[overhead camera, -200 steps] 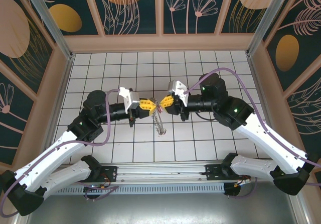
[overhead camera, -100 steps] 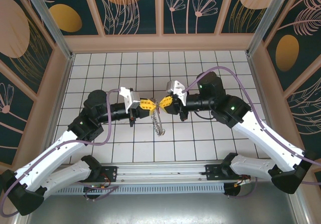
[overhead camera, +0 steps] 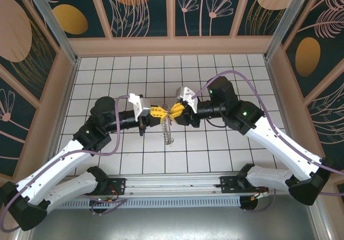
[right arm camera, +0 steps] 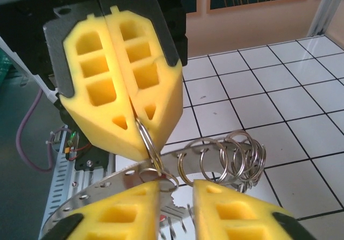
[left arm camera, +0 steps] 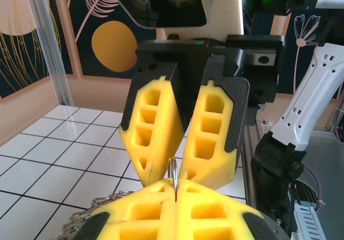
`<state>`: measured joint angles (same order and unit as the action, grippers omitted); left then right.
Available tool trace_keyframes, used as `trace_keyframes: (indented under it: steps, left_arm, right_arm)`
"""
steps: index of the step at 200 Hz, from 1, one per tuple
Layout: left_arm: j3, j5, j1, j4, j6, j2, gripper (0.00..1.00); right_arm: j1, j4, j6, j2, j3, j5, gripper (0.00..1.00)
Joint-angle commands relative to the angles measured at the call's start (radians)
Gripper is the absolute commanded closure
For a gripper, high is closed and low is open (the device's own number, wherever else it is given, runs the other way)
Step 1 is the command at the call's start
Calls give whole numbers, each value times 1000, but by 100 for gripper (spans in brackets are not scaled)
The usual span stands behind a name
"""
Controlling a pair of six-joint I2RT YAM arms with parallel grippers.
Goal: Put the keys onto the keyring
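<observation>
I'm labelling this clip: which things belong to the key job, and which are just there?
Job: keyring; small ring; left gripper, pinching that ring; right gripper.
Just there: tiled table; patterned walls.

Beneath the jaws lay a white tiled floor [overhead camera: 107,73] with dark grout lines, glossy under even light. Beyond them stood a back wall [overhead camera: 142,8] of dark teal panels (gold discs, pale leaf drawings) in pale wooden framing [overhead camera: 172,45]. Similar panels flanked either side, behind slanting aluminium posts [overhead camera: 51,19].
</observation>
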<state>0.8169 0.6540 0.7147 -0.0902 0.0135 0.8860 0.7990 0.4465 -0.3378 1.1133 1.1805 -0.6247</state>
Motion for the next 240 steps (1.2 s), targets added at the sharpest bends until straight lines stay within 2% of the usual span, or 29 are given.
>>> trace_keyframes:
  steps: [1,45,159,190,240]
  left_arm:
    - [13,22,5,-70,6,-17,100]
    - [13,33,5,-62,8,-16,100]
    - [18,83,6,-51,-1,-5,100]
    - [18,85,5,-54,0,-1,100]
    - [19,90,5,-54,0,4,100]
  right_arm:
    - [-3,-35,-6,-64,-31,36,70]
    - [-3,-87,-17,-158,-56,52,63]
    - [8,-146,-42,-73,-41,-32,62]
    - [11,-144,-44,-52,-40,-49,65]
    - [12,-150,-56,-38,-42,-67,76]
